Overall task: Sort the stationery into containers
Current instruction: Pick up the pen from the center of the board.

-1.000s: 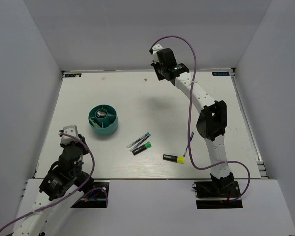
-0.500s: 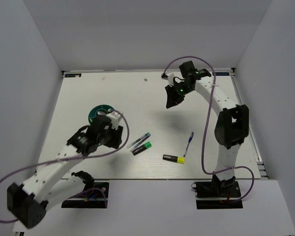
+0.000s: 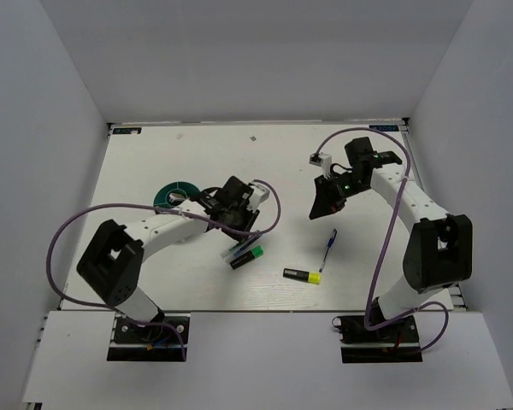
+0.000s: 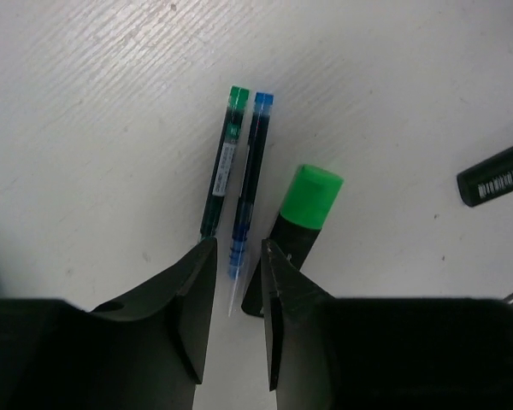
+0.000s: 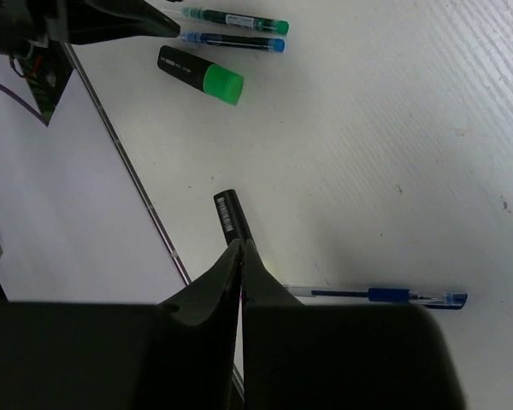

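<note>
The teal container stands left of centre, partly behind my left arm. A teal-black pen, a slim blue pen and a green-black highlighter lie side by side on the table. My left gripper hovers just over them, open by a narrow gap, with the blue pen's tip lying in that gap. A yellow-black highlighter and a second blue pen lie further right. My right gripper is shut and empty, above bare table behind the yellow-black highlighter.
White walls close the table in at the back and on both sides. The table's near edge runs close to the yellow-black highlighter. In the top view my left gripper and right gripper are about a hand's width apart.
My left arm has swung from its base past the container to the pens, and its jaws have barely changed. My right arm has come from the far edge toward the middle.
</note>
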`<move>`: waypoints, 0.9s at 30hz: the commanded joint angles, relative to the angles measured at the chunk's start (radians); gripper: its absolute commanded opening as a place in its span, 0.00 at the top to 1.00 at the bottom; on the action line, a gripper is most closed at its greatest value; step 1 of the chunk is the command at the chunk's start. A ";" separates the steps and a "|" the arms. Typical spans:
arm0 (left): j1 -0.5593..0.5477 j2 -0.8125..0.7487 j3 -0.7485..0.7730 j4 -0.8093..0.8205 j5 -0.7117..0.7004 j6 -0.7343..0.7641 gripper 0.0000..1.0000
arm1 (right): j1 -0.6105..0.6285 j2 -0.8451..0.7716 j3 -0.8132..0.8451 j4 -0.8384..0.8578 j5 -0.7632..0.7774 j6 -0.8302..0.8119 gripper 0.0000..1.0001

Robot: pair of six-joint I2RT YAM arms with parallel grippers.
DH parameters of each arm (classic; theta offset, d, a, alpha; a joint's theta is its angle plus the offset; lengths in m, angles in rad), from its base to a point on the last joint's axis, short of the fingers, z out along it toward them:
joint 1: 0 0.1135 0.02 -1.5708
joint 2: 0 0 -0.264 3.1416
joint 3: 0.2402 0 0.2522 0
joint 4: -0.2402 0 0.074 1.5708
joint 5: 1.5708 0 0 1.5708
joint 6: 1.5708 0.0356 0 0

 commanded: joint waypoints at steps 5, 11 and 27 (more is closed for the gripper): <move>-0.011 0.111 0.103 0.057 0.005 0.023 0.61 | -0.038 -0.089 -0.064 0.057 -0.071 0.026 0.96; -0.017 0.182 0.123 0.080 -0.043 0.034 0.61 | -0.073 -0.097 -0.086 0.060 -0.104 0.023 0.95; -0.008 0.252 0.112 0.093 -0.092 0.048 0.61 | -0.141 -0.089 -0.090 0.023 -0.173 -0.006 0.92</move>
